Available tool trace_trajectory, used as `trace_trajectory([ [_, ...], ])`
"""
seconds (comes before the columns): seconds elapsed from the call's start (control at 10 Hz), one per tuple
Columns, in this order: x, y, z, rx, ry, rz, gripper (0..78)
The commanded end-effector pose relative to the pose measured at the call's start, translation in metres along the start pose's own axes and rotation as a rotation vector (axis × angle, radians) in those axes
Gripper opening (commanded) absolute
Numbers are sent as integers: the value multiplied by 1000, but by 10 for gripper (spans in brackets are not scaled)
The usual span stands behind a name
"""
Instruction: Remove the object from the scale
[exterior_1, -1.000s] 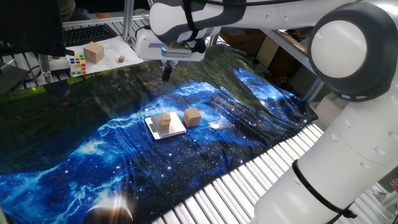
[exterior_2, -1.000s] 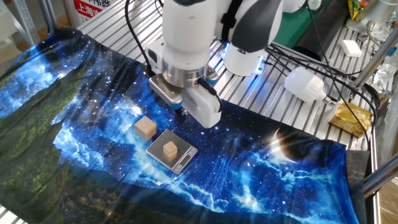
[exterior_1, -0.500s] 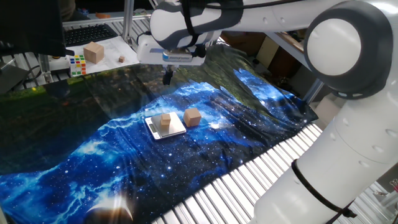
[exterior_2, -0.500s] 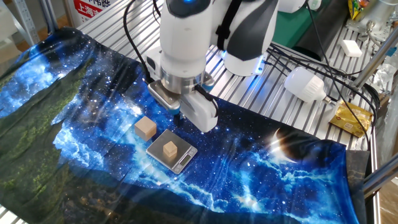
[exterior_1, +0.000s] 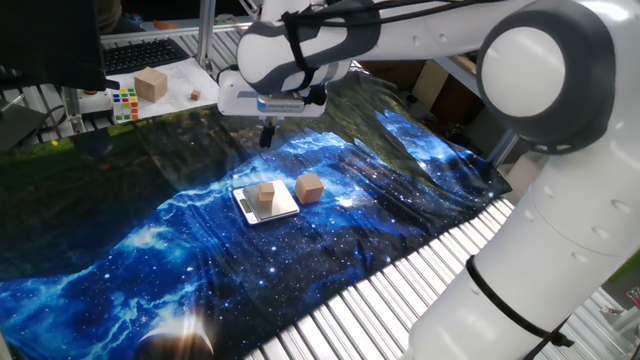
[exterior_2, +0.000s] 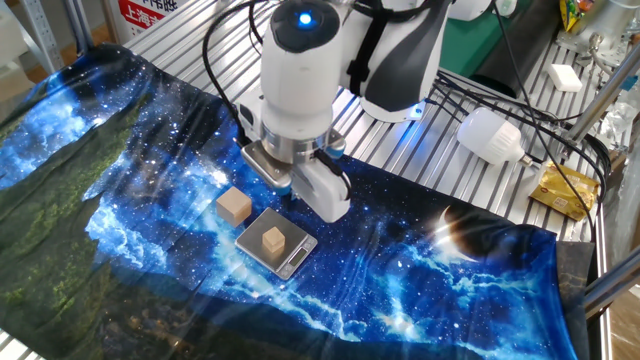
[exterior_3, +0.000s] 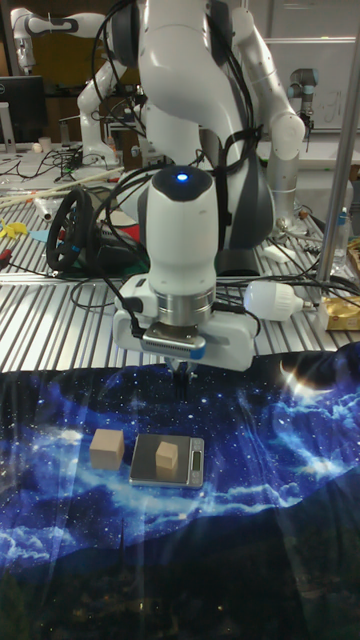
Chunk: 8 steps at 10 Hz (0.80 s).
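Note:
The object (exterior_1: 266, 193), a small light tan block, stands upright on the scale (exterior_1: 286, 210), a flat silver square on the blue galaxy cloth. The other fixed view shows the object (exterior_2: 273, 238) in the middle of the scale (exterior_2: 296, 256), and the tall view shows the object (exterior_3: 166, 457) on the scale (exterior_3: 191, 466) too. My gripper (exterior_1: 267, 134) hangs above the cloth behind the scale, apart from the block. Its dark fingers look pressed together with nothing between them; it shows as the gripper (exterior_2: 289, 187) and the gripper (exterior_3: 183, 384) in the other views.
A light tan cube (exterior_1: 309, 188) sits on the cloth right beside the scale. A larger cardboard-coloured cube (exterior_1: 151, 83) and a puzzle cube (exterior_1: 124, 103) lie on the far table. A white bulb-shaped lamp (exterior_2: 490, 136) and cables lie on the ribbed metal top.
The gripper has dropped a little toward the cloth. The block, scale and cube have not moved.

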<state>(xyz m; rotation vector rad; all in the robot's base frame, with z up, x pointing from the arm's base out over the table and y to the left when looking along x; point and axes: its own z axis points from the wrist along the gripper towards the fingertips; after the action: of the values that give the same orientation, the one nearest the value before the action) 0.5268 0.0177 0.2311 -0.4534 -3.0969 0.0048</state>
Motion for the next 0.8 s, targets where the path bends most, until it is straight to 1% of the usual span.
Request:
trace_trajectory([
  [0.1,-8,3,26,-7,-8,-10,0],
  [0.3,-10,5,36,-8,-13,-10,0],
  [0.4,-10,5,36,-8,-13,-10,0],
  [0.5,-11,6,44,-8,-13,-10,0],
  [0.6,-12,7,48,-9,-13,-11,0],
  [0.8,-13,6,61,-12,-23,-11,0],
])
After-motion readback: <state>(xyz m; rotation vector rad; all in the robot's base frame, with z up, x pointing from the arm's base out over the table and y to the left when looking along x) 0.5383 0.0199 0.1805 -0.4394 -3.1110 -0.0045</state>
